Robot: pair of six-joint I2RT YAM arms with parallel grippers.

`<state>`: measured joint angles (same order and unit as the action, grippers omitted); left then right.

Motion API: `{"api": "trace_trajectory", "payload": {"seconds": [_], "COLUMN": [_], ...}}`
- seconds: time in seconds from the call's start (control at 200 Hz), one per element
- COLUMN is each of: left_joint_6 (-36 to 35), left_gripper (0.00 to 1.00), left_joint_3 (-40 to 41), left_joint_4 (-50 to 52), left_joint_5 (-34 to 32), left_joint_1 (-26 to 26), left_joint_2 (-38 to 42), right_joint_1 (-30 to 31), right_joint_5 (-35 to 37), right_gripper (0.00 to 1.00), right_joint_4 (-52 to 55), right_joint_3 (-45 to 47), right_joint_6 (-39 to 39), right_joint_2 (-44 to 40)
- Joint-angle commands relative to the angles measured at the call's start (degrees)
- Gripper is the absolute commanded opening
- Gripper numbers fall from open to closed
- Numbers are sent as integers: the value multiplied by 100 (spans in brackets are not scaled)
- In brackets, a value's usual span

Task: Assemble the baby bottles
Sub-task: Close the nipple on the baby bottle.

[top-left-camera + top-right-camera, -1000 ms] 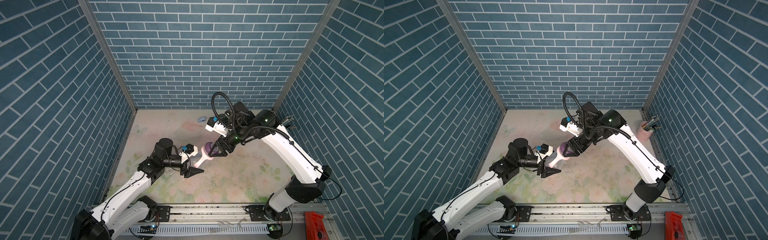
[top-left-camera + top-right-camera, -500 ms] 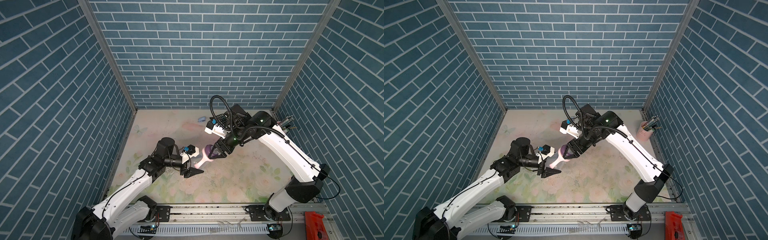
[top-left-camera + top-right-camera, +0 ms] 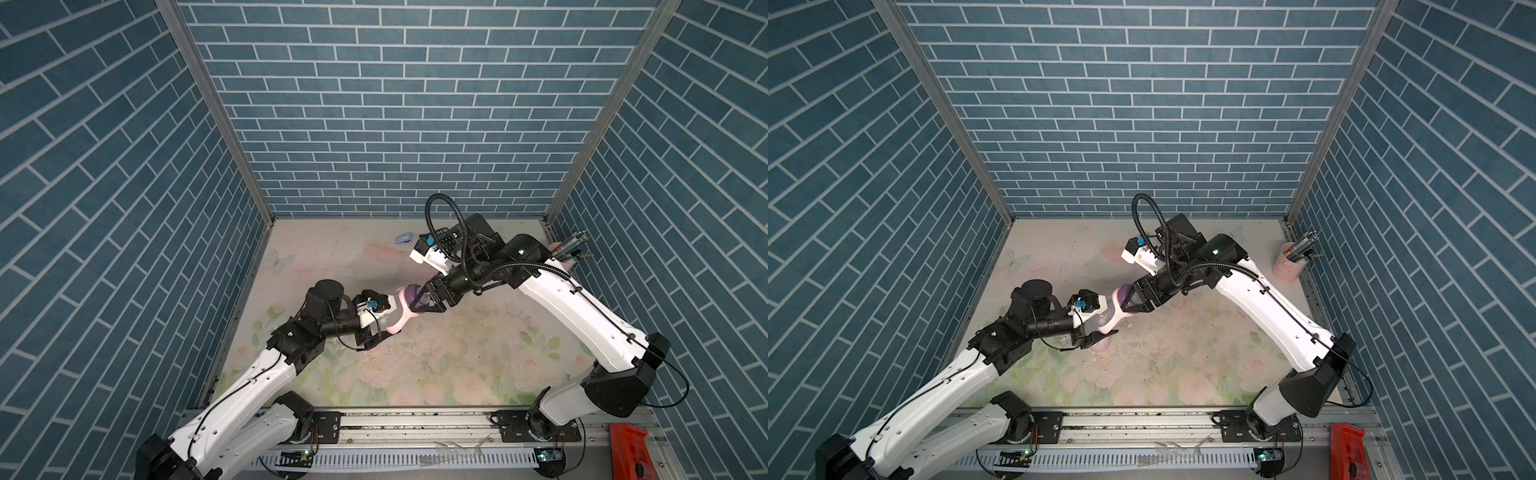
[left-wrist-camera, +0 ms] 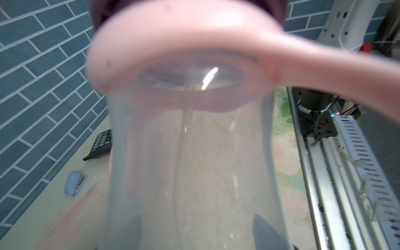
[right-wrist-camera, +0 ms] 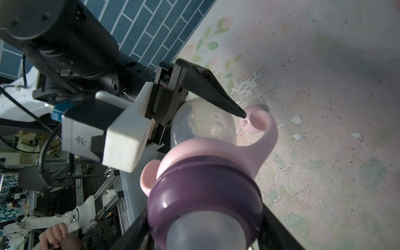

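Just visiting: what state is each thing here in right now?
bottle body: tilted, clamped in the left gripper.
pink ring: seated around the bottle's neck.
purple collar: on above the ring, clamped in the right gripper.
teat: fitted in the collar, uncapped.
pen cup: upright, holding pens.
stapler: lying flat.
calculator: lying face up.
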<state>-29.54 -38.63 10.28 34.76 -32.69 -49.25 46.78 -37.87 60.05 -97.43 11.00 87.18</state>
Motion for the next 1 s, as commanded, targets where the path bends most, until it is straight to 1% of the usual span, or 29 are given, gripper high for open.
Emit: {"api": "trace_trajectory", "payload": {"seconds": [0.0, 0.105, 0.185, 0.255, 0.36, 0.48, 0.625, 0.665, 0.725, 0.765, 0.865, 0.945, 0.965, 0.995], "left_joint_6": [-175, -550, -945, -1298, -1826, -2338, -2939, -3004, -2876, -2736, -2195, -1628, -1478, -1256], "left_gripper": [41, 40, 39, 39, 39, 39, 38, 38, 38, 38, 36, 32, 32, 31], "left_joint_3": [56, 152, 205, 224, 359, 524, 818, 871, 910, 919, 871, 808, 766, 704], "left_joint_4": [-1569, -1788, -1940, -2090, -2706, -3394, -4267, -4465, -4517, -4482, -4170, -3802, -3632, -3397], "left_joint_5": [-817, -1430, -1948, -2449, -3237, -3739, -4281, -4358, -4317, -4266, -4098, -3934, -3877, -3790], "left_joint_1": [-105, -216, -357, -493, -687, -786, -974, -1002, -1003, -1003, -1003, -1000, -994, -996], "left_joint_2": [320, 422, 400, 330, 209, 101, -18, -23, 10, 38, 112, 204, 231, 254], "right_joint_1": [12, -42, -86, -99, -102, -99, -78, -49, -4, 22, 33, 32, 33, 25], "right_joint_5": [-211, -328, -347, -350, -405, -268, 119, 192, 231, 240, 267, 354, 366, 376], "right_gripper": [7, 6, 6, 5, 5, 4, 3, 5, 14, 21, 38, 58, 69, 81], "right_joint_4": [-567, -1151, -1683, -2255, -3414, -4560, -5564, -5708, -5673, -5517, -4702, -4078, -3942, -3715], "right_joint_3": [484, 694, 848, 1028, 1476, 1921, 2224, 2230, 2097, 1954, 1557, 1400, 1385, 1351], "right_joint_6": [688, 1172, 1703, 2313, 3488, 4708, 6150, 6359, 6441, 6311, 5372, 4566, 4383, 4106], "right_joint_2": [149, 211, 272, 327, 394, 484, 548, 556, 569, 569, 432, 133, 38, -100]}}
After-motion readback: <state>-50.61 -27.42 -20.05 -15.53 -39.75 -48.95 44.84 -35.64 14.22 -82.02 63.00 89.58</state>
